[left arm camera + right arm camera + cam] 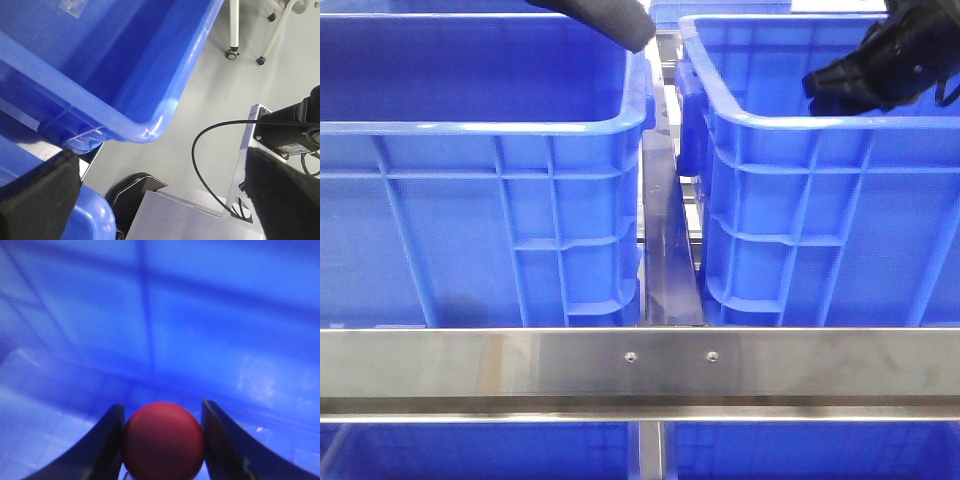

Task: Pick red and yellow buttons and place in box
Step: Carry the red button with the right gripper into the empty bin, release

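A red button point(163, 440) sits pinched between the two dark fingers of my right gripper point(162, 407), which is shut on it. Around it the right wrist view shows only blue crate wall. In the front view the right gripper point(840, 80) hangs inside the right blue crate point(820, 230), just under its rim. An identical left blue crate point(470, 220) stands beside it; which of them is the box I cannot tell. My left gripper point(160, 200) is open with nothing between its wide-apart pads point(40, 195), and it shows above the left crate's back corner point(625, 25). The yellow button is out of view.
A steel rail point(640, 365) runs across in front of both crates, and a metal divider point(665, 240) fills the gap between them. The left wrist view looks past a crate corner point(145, 132) at grey floor, a black cable point(197, 150) and chair casters point(231, 52).
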`<action>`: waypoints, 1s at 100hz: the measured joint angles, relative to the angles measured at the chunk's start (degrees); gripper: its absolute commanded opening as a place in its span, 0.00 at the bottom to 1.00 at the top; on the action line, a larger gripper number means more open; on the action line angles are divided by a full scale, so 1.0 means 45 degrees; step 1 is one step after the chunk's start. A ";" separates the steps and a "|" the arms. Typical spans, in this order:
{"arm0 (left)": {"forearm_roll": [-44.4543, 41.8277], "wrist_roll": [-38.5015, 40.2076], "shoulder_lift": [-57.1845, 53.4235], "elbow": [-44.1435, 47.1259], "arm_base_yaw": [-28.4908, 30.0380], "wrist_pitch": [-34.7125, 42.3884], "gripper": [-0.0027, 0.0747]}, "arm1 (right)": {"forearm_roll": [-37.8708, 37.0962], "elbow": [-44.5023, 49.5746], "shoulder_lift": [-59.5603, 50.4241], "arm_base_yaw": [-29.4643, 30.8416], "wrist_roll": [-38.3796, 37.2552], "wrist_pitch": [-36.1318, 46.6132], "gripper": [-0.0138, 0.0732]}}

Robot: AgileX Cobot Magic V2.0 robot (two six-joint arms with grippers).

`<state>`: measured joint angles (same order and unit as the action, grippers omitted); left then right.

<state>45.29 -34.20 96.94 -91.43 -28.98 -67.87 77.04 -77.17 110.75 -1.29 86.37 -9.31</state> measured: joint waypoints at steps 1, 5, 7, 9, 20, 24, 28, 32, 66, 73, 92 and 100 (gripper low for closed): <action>0.0000 0.0000 0.0000 0.0000 0.0000 0.0000 0.83 | 0.0001 0.0003 0.0000 0.0000 0.0000 0.0000 0.39; 0.0000 0.0000 0.0000 0.0000 0.0000 0.0000 0.83 | 0.0001 -0.0026 0.0000 0.0000 0.0000 0.0000 0.39; 0.0000 0.0000 0.0000 0.0000 0.0000 0.0000 0.83 | 0.0020 -0.0026 0.0000 0.0000 0.0000 0.0000 0.39; 0.0000 0.0000 0.0000 0.0000 0.0000 0.0000 0.83 | 0.0020 -0.0026 0.0000 0.0000 0.0000 0.0000 0.39; 0.0000 0.0000 0.0000 0.0000 0.0000 0.0000 0.83 | 0.0020 -0.0026 0.0019 0.0000 0.0000 0.0000 0.40; 0.0000 0.0000 0.0000 0.0000 0.0000 0.0000 0.83 | 0.0051 -0.0026 0.0019 0.0000 0.0000 0.0000 0.40; 0.0000 0.0000 0.0000 0.0000 0.0000 0.0000 0.83 | 0.0051 -0.0026 0.0019 0.0000 0.0000 0.0000 0.43; 0.0000 0.0000 0.0000 0.0000 0.0000 0.0000 0.83 | 0.0051 -0.0026 0.0019 0.0000 0.0000 0.0000 0.48; 0.0000 0.0000 0.0000 0.0000 0.0000 0.0000 0.83 | 0.0057 -0.0026 0.0076 0.0000 0.0042 0.0060 0.81; 0.0000 0.0000 0.0000 0.0000 0.0000 0.0000 0.83 | 0.0057 -0.0026 0.0076 0.0000 0.0042 0.0137 0.81; 0.0000 0.0000 0.0000 0.0000 0.0000 0.0000 0.83 | 0.0057 -0.0026 -0.0206 0.0000 0.0042 0.0188 0.81; 0.0000 0.0000 0.0000 0.0000 0.0000 0.0000 0.83 | 0.0057 -0.0026 -0.0538 0.0000 0.0042 0.0100 0.81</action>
<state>45.29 -34.20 96.94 -91.43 -28.98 -67.87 77.30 -77.28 108.33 -1.29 86.56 -8.86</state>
